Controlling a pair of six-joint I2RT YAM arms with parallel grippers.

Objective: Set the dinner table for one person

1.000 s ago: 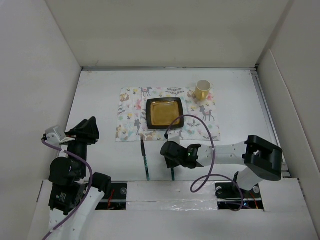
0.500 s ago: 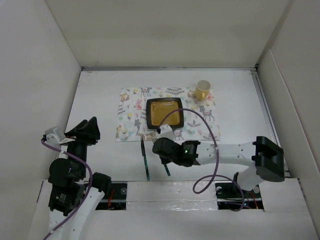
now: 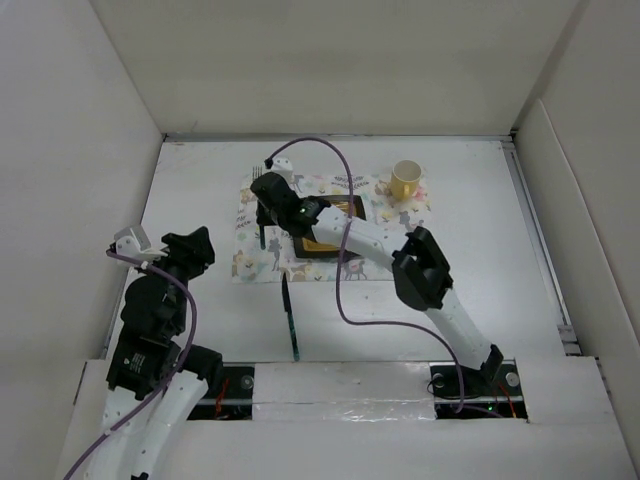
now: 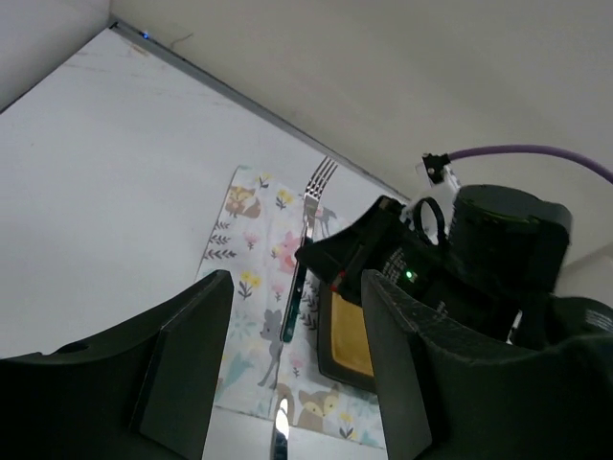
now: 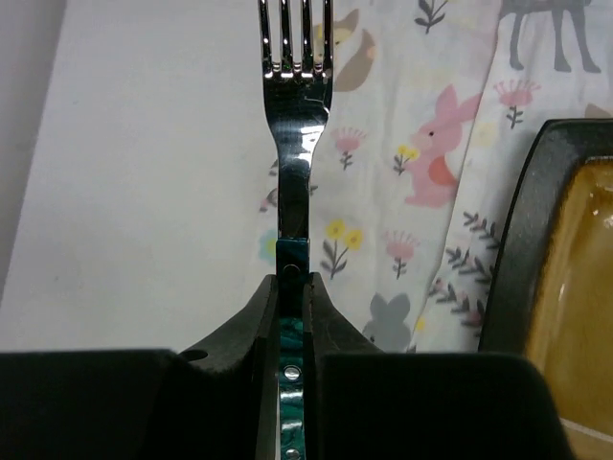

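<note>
**A:** Where is the white surface (image 3: 470,240)?

**B:** It fills the floor of a white-walled enclosure, seen from above. An animal-print placemat (image 3: 250,262) lies on its far middle.

**A:** What sits on the placemat?

**B:** A square black plate (image 5: 575,287) with a yellow inside sits at its centre, and a yellow cup (image 3: 405,180) stands at its far right corner.

**A:** And the right claw (image 5: 292,287)?

**B:** It reaches across the plate and pinches a fork (image 5: 295,163) by its dark green handle. The fork hangs over the mat's left part, just beside the plate, with its tines pointing at the far wall. Whether it touches the cloth, I cannot tell.

**A:** The left claw (image 4: 297,383)?

**B:** It is spread wide, holds nothing, and is raised at the surface's left side. A dark-handled utensil (image 3: 290,320) lies just below the mat's near edge.
</note>
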